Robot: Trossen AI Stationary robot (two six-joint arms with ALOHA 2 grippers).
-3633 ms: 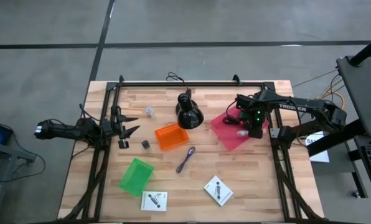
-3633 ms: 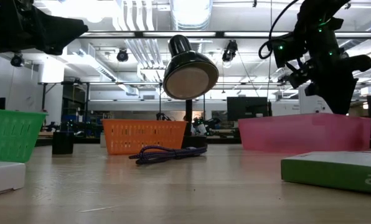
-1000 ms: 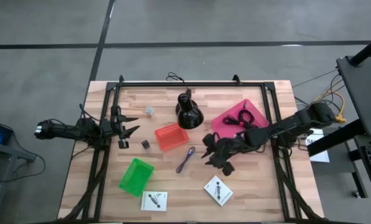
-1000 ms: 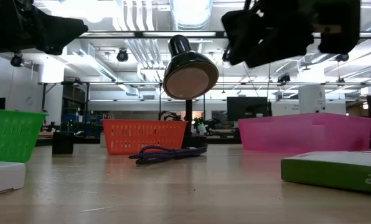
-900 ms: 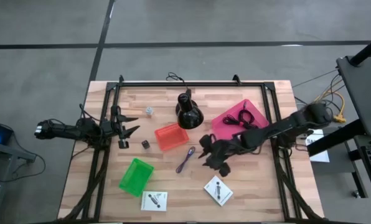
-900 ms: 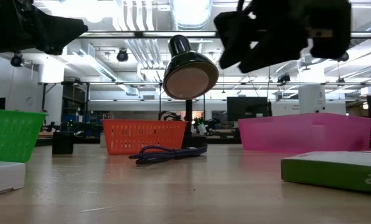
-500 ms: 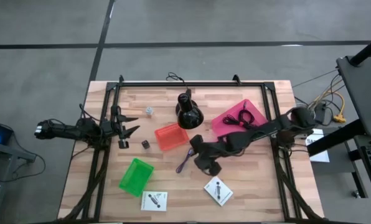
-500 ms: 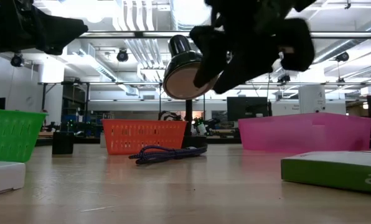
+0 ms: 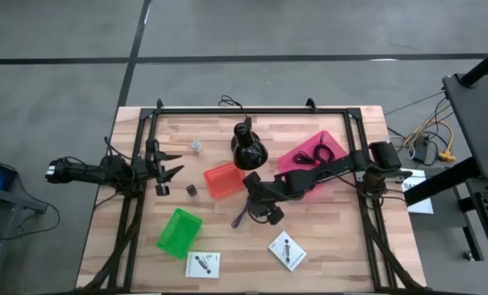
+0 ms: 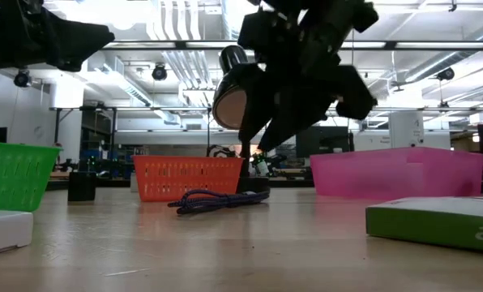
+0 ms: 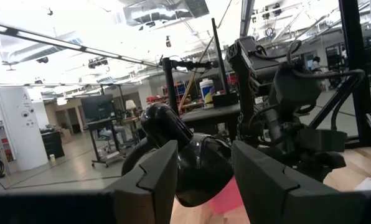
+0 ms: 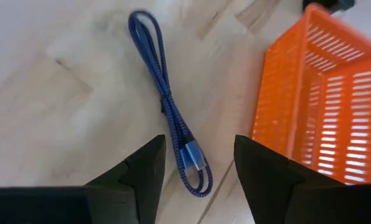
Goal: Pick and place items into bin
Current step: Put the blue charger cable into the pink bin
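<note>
1. Since the earlier frames, the right gripper [image 9: 259,206] has swung away from the pink bin [image 9: 311,163] near the right edge and now hangs over the middle of the bench [image 9: 334,246], its fingers [image 12: 145,171] spread apart and grasping nothing.
2. Directly below those fingers lies the purple cord [image 12: 171,113], folded into a long loop, flat on the bare wood; in the high view it [image 9: 243,211] sits near the bench's centre, just beside the gripper.
3. An orange bin [image 9: 225,179] stands just beside the cord on the side toward the far edge, and the right wrist view shows its slotted wall [image 12: 310,112] close to the cord but not touching it.
4. The pink bin already holds a black coiled cable [image 9: 320,154].
5. A black lamp [image 9: 248,147] stands toward the far edge, between the orange and pink bins.
6. Two white cards [image 9: 202,264] [image 9: 286,251] lie near the front edge, with a green bin [image 9: 178,233] toward the front-left corner.
7. A tiny dark cube [image 9: 192,189] and a small silvery bit [image 9: 196,147] rest toward the left side.
8. The left gripper [image 9: 167,162] waits at the left edge, its fingers [image 11: 151,177] parted and released.
</note>
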